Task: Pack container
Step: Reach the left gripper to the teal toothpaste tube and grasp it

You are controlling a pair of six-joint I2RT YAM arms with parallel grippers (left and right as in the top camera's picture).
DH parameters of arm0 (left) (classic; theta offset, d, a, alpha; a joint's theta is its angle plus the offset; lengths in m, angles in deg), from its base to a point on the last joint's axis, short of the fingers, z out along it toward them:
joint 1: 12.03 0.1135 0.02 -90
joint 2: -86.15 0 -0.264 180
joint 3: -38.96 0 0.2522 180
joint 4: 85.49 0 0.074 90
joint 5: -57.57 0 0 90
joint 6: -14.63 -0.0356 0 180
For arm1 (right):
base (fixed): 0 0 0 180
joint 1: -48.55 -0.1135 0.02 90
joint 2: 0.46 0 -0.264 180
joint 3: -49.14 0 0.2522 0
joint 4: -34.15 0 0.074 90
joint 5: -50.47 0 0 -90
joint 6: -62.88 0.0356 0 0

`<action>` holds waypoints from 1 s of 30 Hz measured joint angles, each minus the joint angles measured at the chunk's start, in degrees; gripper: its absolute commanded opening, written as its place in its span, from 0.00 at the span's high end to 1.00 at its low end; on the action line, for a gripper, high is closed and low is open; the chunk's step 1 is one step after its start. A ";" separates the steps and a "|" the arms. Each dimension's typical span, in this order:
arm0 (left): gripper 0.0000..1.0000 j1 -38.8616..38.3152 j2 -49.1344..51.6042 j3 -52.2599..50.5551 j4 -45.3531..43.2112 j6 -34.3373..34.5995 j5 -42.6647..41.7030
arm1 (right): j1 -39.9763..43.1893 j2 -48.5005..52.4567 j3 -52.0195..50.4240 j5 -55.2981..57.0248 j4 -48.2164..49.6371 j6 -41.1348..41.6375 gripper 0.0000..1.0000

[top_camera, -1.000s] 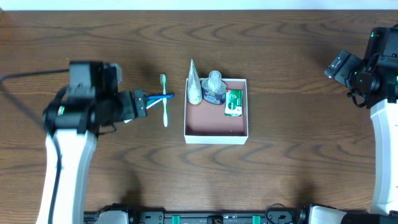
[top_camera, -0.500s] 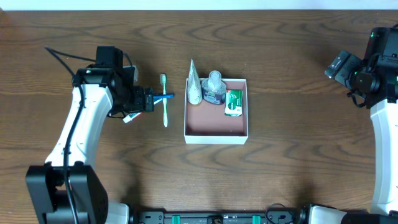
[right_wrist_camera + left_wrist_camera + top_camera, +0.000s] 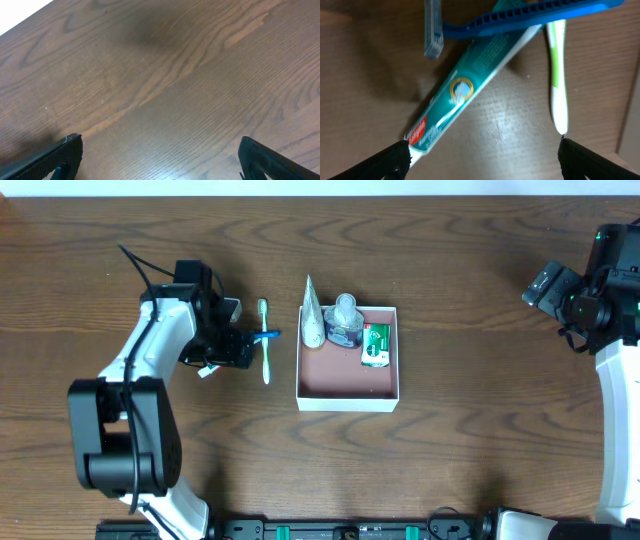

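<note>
Our left claw [image 3: 482, 156], spread, hovers over the diagonal teal plastic toothpaste tube [image 3: 465, 95]; the white-walled square container [image 3: 347, 393] lies rightward.

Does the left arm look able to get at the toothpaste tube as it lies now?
Probably yes: the left hand is open right above the toothpaste tube, whose lower half lies bare on the table; a blue comb crosses only its far end.
</note>
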 measured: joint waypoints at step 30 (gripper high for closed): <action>0.50 0.04 6.25 0.00 -5.73 -6.36 0.63 | 0.00 0.00 0.00 0.00 0.00 0.00 0.01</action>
